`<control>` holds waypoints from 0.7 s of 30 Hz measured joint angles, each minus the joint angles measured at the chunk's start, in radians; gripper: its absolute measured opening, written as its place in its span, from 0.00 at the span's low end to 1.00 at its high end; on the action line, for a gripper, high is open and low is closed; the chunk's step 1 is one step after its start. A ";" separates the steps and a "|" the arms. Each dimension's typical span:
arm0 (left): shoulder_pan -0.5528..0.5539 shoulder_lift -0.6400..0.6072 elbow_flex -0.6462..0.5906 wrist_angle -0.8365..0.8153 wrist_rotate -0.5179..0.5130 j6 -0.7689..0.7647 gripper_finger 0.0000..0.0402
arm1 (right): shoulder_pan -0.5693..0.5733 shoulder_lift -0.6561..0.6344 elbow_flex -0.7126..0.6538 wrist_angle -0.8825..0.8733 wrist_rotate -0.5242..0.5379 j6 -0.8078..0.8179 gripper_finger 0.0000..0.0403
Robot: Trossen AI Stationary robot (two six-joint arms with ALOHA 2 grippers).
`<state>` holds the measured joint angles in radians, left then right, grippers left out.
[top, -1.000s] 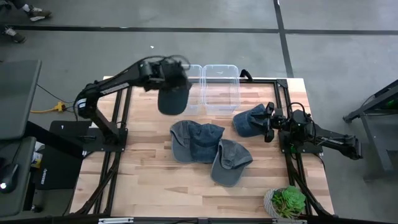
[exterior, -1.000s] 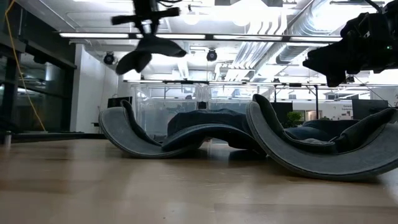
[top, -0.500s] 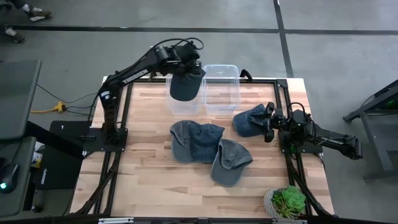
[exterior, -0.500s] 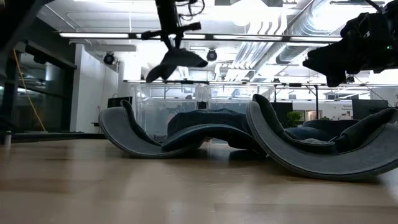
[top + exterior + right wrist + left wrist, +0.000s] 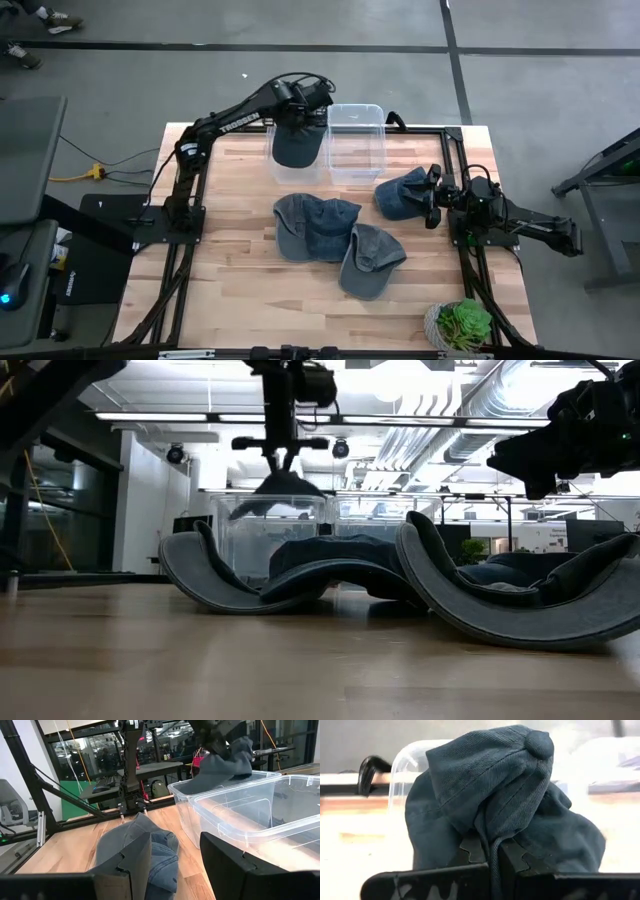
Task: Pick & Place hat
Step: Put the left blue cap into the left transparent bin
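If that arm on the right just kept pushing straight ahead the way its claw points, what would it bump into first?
Not the blue hat lying below the open right gripper; its jaws are well above it and would pass over. Depth is hard to judge, so what it would meet first is unclear.

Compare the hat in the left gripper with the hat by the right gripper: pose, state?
1. The carried hat hangs in the air over the left clear bin; the hat by the right gripper lies on the table.
2. The left gripper is shut on the carried hat, its fabric bunched; the right gripper stands open above the other hat, not holding it.

Both are dark blue-grey caps.
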<state>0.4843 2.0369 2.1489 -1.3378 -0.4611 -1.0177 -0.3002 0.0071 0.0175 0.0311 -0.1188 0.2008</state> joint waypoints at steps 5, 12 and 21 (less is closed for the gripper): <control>0.000 0.010 0.001 -0.044 -0.018 -0.015 0.00 | 0.000 0.000 0.000 0.000 0.000 0.000 0.41; 0.000 0.012 -0.020 -0.065 -0.053 -0.065 0.00 | 0.000 0.000 0.000 0.000 0.000 0.000 0.41; 0.000 0.012 -0.058 -0.060 -0.031 -0.067 0.00 | 0.000 0.000 0.000 0.000 0.000 0.000 0.41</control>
<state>0.4840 2.0487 2.0913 -1.3974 -0.4918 -1.0851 -0.3000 0.0074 0.0174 0.0307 -0.1188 0.2008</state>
